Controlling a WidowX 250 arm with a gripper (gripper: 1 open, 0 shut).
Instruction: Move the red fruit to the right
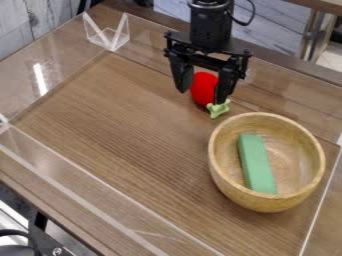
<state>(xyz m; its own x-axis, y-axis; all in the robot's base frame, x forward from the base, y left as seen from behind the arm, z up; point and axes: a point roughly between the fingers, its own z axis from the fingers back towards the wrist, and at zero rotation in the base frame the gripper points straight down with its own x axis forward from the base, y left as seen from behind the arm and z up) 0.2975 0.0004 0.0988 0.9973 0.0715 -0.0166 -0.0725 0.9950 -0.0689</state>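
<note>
The red fruit (203, 88) lies on the wooden table just beyond the bowl, its pale green stem (221, 106) pointing toward the front right. My black gripper (206, 82) points straight down over it. The jaws are open, one finger on each side of the fruit, and the fruit's upper part sits between them. Whether either finger touches the fruit I cannot tell.
A wooden bowl (222, 150) at the front right holds a green rectangular block (255, 163). A clear folded plastic stand (104, 35) sits at the back left. Low transparent walls (40, 75) border the table (107, 130).
</note>
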